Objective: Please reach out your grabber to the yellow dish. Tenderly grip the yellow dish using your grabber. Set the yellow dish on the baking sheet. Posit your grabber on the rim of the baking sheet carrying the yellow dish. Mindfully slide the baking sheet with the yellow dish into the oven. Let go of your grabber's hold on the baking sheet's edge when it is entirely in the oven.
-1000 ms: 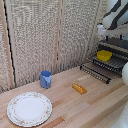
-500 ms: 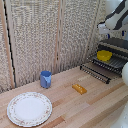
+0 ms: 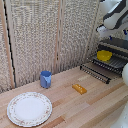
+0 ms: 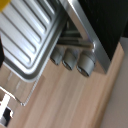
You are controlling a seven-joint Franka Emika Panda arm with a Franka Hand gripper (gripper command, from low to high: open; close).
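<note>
One arm [image 3: 114, 14], white and grey, high at the exterior view's right, over the oven [image 3: 120, 43]. Grabber [image 3: 103, 29] at its low end, blurred against the screen; spread wide, and nothing seen between the fingers. Well above the dish, not touching it.

Just below: yellow dish [image 3: 104, 55], upright, sitting on the sheet [image 3: 114, 63]. Sheet drawn out in front of the oven's dark mouth, ribbed and grey, with the dish toward the end nearer the screen. Door [image 3: 95, 73] of dark bars dropped open, lying low over the table [image 3: 100, 102] edge.

From the wrist: same ribbed sheet [image 4: 35, 35] seen close and tilted, a sliver of yellow [image 4: 3, 4] at one corner. Three round grey knobs [image 4: 71, 60] in a row beside it, under a bright metal edge. Thin wire bars [image 4: 22, 95] over pale wood [image 4: 75, 107]. Small white and black shape at a corner, too cropped to name.

Further out on the table, exterior view: flat orange piece [image 3: 79, 89] near the middle, apart from the door. Blue cup [image 3: 45, 79] upright toward the screen, well apart from the oven. Large floral-rimmed plate [image 3: 29, 108] nearest the exterior view's left. Pale woven screen [image 3: 45, 35] behind all.
</note>
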